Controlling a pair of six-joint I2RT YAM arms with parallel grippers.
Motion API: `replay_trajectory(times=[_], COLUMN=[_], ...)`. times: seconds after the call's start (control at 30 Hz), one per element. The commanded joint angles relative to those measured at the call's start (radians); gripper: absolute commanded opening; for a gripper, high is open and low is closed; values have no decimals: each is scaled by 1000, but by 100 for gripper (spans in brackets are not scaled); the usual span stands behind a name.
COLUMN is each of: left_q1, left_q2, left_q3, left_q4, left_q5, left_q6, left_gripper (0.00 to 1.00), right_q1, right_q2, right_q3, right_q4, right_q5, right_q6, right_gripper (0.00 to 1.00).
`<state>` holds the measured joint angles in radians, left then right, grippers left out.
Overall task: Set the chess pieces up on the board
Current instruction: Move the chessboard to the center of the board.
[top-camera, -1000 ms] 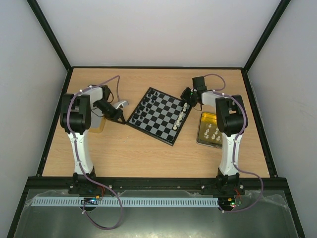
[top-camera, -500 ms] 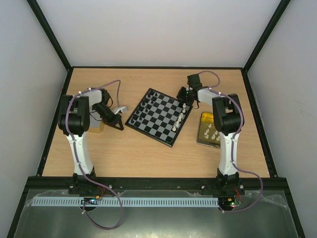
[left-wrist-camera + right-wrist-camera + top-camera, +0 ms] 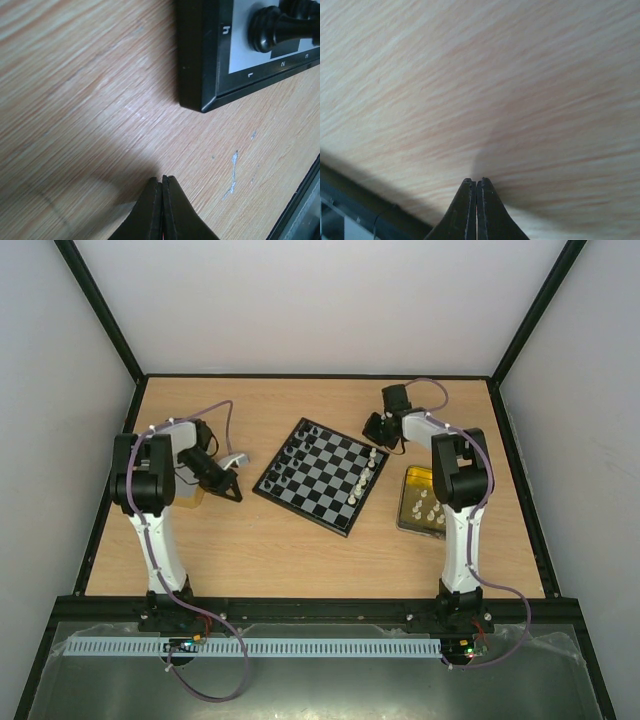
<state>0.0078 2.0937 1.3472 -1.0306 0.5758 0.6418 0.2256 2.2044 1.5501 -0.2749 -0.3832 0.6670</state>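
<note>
The board (image 3: pixel 322 476) lies askew mid-table, with black pieces (image 3: pixel 291 453) along its left edge and white pieces (image 3: pixel 366 472) along its right edge. More white pieces (image 3: pixel 428 506) lie in the gold tray (image 3: pixel 412 480) to the right. My left gripper (image 3: pixel 235 495) is shut and empty, low over bare wood left of the board. In the left wrist view (image 3: pixel 162 177) it is short of the board's corner (image 3: pixel 200 100), where a black piece (image 3: pixel 272 30) stands. My right gripper (image 3: pixel 372 429) is shut and empty, beyond the board's far right corner, over bare wood in the right wrist view (image 3: pixel 476 180).
A plain silver tray (image 3: pixel 242 454) and a yellow container (image 3: pixel 194 496) sit by the left arm. Black frame rails border the table on all sides. The board's dark rim (image 3: pixel 350 210) shows low left in the right wrist view.
The left arm has drawn back to the left, its gripper sliding a little away from the board. The right gripper has stayed almost in place, off the board's right corner.
</note>
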Motion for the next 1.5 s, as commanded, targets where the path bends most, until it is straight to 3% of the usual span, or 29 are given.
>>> replay_trajectory(times=[0.0, 0.17, 0.43, 0.6, 1.03, 1.47], left_q1=[19, 21, 17, -1, -25, -56], left_q2=[-13, -23, 7, 25, -1, -61], left_q3=[3, 8, 79, 106, 44, -86], left_q4=[49, 81, 89, 96, 124, -35], left_q5=[-75, -93, -33, 11, 27, -25], left_q6=[-4, -28, -80, -97, -106, 82], left_gripper=[2, 2, 2, 2, 2, 2], right_q1=[-21, -20, 46, 103, 212, 302], right_q2=[60, 169, 364, 356, 235, 211], right_q3=[106, 330, 758, 733, 458, 428], right_q4=[-134, -241, -552, -591, -511, -516], right_q5=[63, 53, 100, 130, 144, 124], right_q6=[-19, -29, -160, -209, -243, -264], right_gripper=[2, 2, 2, 2, 2, 2])
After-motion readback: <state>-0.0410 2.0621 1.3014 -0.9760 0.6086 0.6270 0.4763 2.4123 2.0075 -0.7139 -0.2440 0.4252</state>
